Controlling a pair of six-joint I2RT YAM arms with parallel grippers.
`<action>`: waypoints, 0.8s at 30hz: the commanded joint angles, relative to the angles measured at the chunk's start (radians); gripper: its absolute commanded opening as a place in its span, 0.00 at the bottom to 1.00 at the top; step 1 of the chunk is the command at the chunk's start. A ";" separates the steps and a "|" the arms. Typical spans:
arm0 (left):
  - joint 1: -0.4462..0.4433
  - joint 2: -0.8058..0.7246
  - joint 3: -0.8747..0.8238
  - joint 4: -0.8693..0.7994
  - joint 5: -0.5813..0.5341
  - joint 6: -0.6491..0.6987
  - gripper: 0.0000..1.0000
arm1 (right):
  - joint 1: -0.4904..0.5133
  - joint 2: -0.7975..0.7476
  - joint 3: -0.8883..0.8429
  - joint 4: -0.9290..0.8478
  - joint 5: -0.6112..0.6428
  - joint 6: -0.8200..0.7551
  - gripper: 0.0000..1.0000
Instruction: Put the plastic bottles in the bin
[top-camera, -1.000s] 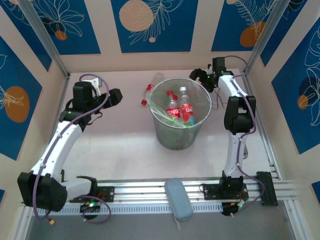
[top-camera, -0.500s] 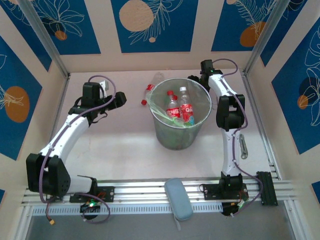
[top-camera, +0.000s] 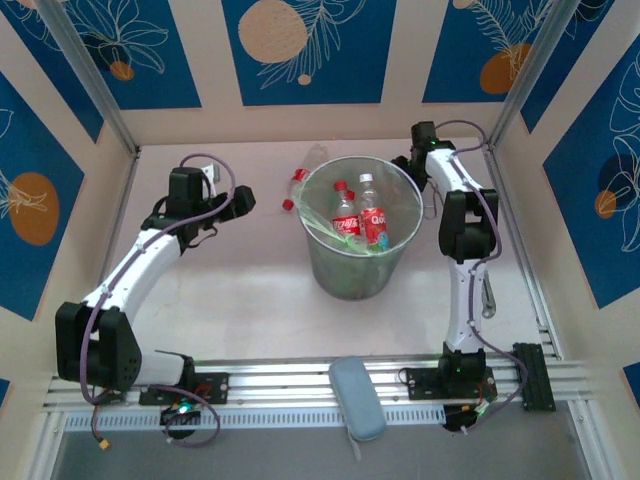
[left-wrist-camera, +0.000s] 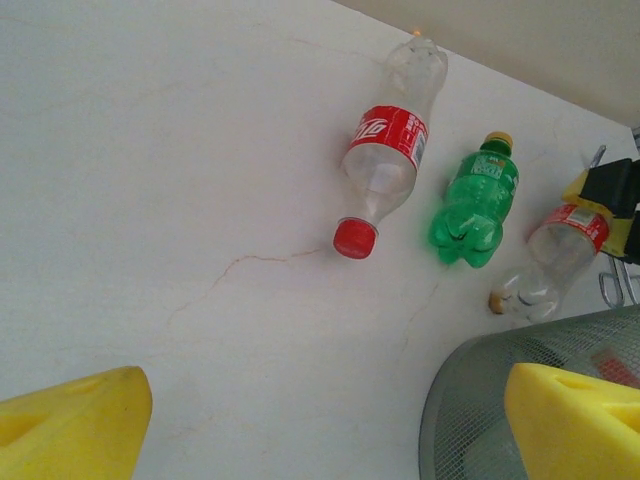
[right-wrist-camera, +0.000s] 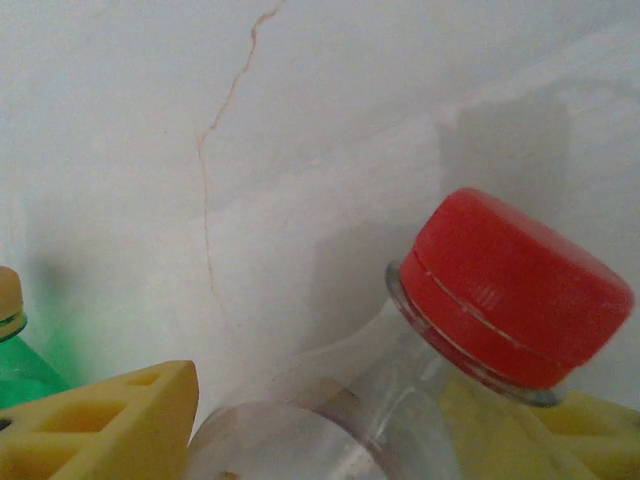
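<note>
- Pale pinkish-white stone-look tabletop (top-camera: 250, 290), with a thin brownish crack line (left-wrist-camera: 250, 262) running across it; a crack line also shows in the right wrist view (right-wrist-camera: 215, 130).
- Silver slotted aluminium rail (top-camera: 300, 378) along the near edge of the tabletop.
- Grey-blue oblong soft case (top-camera: 357, 397) lying across that rail, near its middle.
- Cream back wall with blue panels (top-camera: 305, 50) bearing white leaf line drawings and orange circles; side walls alike.
- Silver metal corner posts, left (top-camera: 85, 75) and right (top-camera: 535, 70), leaning outward.
</note>
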 joint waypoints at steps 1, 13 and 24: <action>-0.007 -0.042 -0.017 0.011 0.012 -0.007 0.91 | -0.017 -0.106 -0.024 -0.013 0.007 -0.041 0.63; -0.018 -0.198 0.006 0.077 0.156 -0.166 0.90 | -0.076 -0.412 -0.104 -0.024 0.034 -0.138 0.55; -0.243 -0.132 0.117 0.141 0.145 -0.195 0.91 | -0.108 -0.765 -0.149 -0.067 0.124 -0.251 0.52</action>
